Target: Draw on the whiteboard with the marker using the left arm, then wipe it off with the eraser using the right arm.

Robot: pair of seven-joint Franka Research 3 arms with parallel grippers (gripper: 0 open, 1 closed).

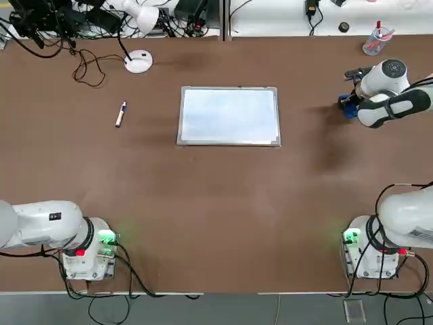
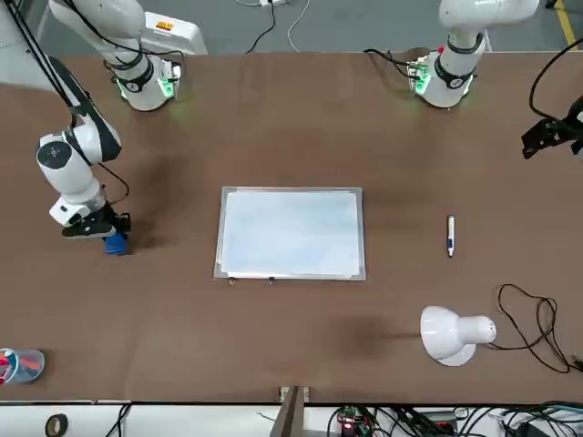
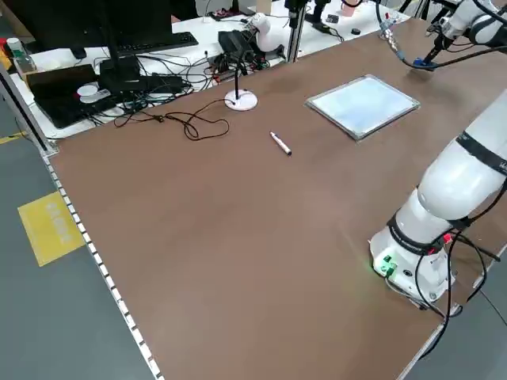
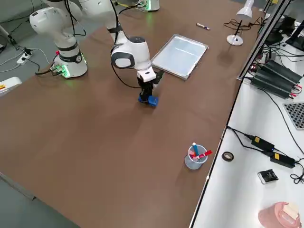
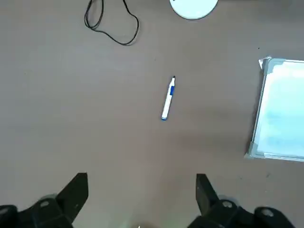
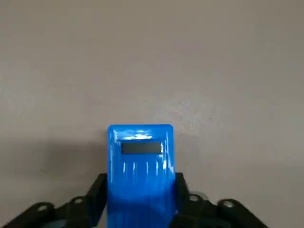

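Black fingers of the right gripper (image 6: pixel 139 186) are opening on both long sides of the eraser (image 6: pixel 141 152) – a bright blue, rounded plastic block with moulded ribs and a dark slot near its far end. Its near end is cut off by the wrist picture's edge, and it appears to sit on the table, though contact underneath is hard to make out.

Seen from overhead, the table (image 1: pixel 216 203) is a matte brown sheet. At its centre lies the whiteboard (image 1: pixel 229 115), flat and rectangular, with a thin silver-grey frame, grey corner caps and a faintly bluish face. From the board, the eraser is at three o'clock, well apart. A white desk lamp (image 1: pixel 139 61) with a round base stands at about ten o'clock. The clear cup (image 1: pixel 374 42) of red-tipped pens is at two o'clock. The marker (image 1: pixel 121 114) – slim, white, blue-capped – lies at nine o'clock.

The left gripper (image 5: pixel 140 183) hangs over bare table with fingers spread wide, the marker well ahead of them. From overhead, this arm's hand is out of sight.
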